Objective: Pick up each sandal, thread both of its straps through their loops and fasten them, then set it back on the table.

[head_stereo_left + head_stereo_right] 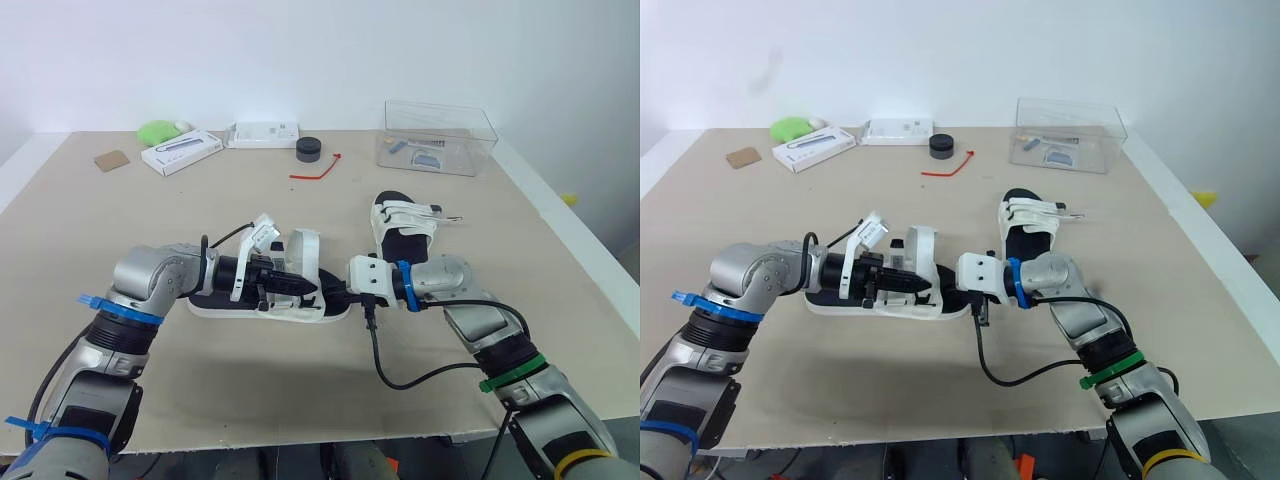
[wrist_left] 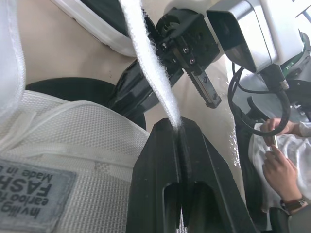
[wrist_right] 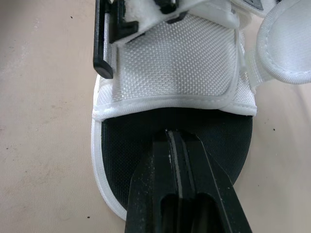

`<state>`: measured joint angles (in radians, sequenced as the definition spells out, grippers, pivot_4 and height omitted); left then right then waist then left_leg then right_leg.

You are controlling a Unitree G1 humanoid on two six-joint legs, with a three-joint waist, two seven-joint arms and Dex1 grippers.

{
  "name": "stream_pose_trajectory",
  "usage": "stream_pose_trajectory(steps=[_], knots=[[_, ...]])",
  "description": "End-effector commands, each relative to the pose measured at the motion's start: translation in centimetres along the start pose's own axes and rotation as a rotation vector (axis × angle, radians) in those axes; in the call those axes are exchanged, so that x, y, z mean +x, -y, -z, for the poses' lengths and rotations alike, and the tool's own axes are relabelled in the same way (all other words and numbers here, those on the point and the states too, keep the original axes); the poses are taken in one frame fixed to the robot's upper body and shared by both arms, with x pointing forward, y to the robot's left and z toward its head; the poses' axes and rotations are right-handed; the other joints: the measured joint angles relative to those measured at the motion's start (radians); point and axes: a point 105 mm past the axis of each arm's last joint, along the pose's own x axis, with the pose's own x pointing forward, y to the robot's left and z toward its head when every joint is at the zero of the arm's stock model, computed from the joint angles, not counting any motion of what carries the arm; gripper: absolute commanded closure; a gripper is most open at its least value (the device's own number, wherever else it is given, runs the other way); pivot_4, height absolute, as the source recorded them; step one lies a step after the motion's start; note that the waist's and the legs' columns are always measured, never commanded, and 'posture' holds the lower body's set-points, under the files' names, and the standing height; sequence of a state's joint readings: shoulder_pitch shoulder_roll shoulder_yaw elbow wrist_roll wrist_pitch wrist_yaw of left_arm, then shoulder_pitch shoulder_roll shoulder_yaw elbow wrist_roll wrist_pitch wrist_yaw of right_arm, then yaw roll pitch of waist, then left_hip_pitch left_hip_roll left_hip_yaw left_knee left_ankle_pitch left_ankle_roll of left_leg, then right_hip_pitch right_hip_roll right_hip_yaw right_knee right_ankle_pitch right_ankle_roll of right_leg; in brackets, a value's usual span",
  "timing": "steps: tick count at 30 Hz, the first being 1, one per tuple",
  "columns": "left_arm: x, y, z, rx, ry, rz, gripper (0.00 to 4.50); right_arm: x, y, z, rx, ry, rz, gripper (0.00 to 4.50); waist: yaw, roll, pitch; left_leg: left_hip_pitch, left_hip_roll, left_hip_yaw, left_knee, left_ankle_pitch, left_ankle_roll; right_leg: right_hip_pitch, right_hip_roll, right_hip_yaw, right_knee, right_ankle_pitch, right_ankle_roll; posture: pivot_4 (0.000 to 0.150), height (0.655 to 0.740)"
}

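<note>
**Arm pose:** Left arm bent in across the front of the table (image 1: 200,210), forearm approx. level. Left gripper (image 2: 177,127) points toward robot's right, fingers clamped on a white strap (image 2: 146,58) of the near sandal (image 1: 300,312). Right arm reaches in from opp. side. Right gripper (image 3: 170,133) faces the left one, fingers pressed together, tips over the black footbed at the toe end. Can't tell if anything is pinched.

**Position / room:** Near sandal lies flat on its sole, mid-table toward the front edge. Far sandal (image 1: 405,228) sits just behind the right wrist, one strap end sticking out sideways. Bare surface to left and front. Clear box (image 1: 436,138), black puck (image 1: 308,150) and white cartons (image 1: 181,153) are well apart, near the back edge.

**Materials:** Upper is white woven mesh, strap is fuzzy. Sole has a white rim w/ black textured insole.
</note>
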<state>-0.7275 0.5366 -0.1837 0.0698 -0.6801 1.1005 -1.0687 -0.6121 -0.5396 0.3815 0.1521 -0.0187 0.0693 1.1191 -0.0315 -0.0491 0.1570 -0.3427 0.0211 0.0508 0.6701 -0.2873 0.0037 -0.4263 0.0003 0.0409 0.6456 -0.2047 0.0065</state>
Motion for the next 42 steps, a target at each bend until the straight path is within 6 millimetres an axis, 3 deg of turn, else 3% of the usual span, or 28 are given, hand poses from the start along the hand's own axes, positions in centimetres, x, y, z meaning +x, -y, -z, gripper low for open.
stream_pose_trajectory(steps=[1,6,13,22,30,38,42], knots=[[0.3,0.1,-0.1,0.013,-0.018,-0.001,4.48,0.3,-1.7,3.3,0.082,-0.127,-0.05,4.5,0.0,0.0,0.0,0.0,0.0,0.0,0.0,0.0,0.0,0.0,0.0,0.0,0.0,0.0,0.0,0.15,0.74],[0.7,-0.5,-0.7,-0.019,0.004,-0.027,4.48,0.2,-1.6,3.3,0.082,-0.129,-0.047,4.5,0.0,0.0,0.0,0.0,0.0,0.0,0.0,0.0,0.0,0.0,-0.001,0.0,0.0,0.0,0.0,0.15,0.74],[1.1,0.9,-1.8,-0.05,0.025,0.057,4.48,0.2,-1.6,3.3,0.081,-0.131,-0.045,4.5,0.0,0.0,0.0,0.0,-0.001,0.0,0.0,0.0,0.0,0.0,-0.001,0.0,0.0,0.0,0.001,0.15,0.74],[0.5,0.2,0.7,-0.053,-0.095,0.007,4.48,0.1,-1.6,3.4,0.083,-0.135,-0.04,4.5,-0.001,0.0,0.0,-0.001,0.0,0.0,0.0,0.0,0.0,0.0,-0.001,0.0,0.0,0.0,0.001,0.15,0.74],[0.1,-1.2,-0.1,-0.03,-0.067,-0.059,4.48,0.1,-1.4,3.4,0.078,-0.135,-0.04,4.5,-0.001,0.0,0.001,0.0,-0.001,0.0,0.0,0.0,0.0,0.0,-0.001,0.0,0.0,-0.001,-0.001,0.15,0.74],[-0.4,0.1,-4.0,-0.035,0.094,0.023,4.48,0.0,-1.7,3.5,0.079,-0.139,-0.046,4.5,-0.001,0.0,0.001,-0.001,-0.001,0.0,0.0,0.0,0.0,-0.001,-0.001,0.0,0.0,-0.001,0.0,0.15,0.74],[-0.5,-0.7,-3.6,-0.04,0.074,-0.019,4.48,-0.1,-1.7,3.5,0.079,-0.141,-0.046,4.5,-0.001,0.0,0.001,-0.001,-0.001,0.0,0.0,0.0,0.0,-0.001,-0.001,0.0,-0.001,0.0,0.002,0.15,0.74]])
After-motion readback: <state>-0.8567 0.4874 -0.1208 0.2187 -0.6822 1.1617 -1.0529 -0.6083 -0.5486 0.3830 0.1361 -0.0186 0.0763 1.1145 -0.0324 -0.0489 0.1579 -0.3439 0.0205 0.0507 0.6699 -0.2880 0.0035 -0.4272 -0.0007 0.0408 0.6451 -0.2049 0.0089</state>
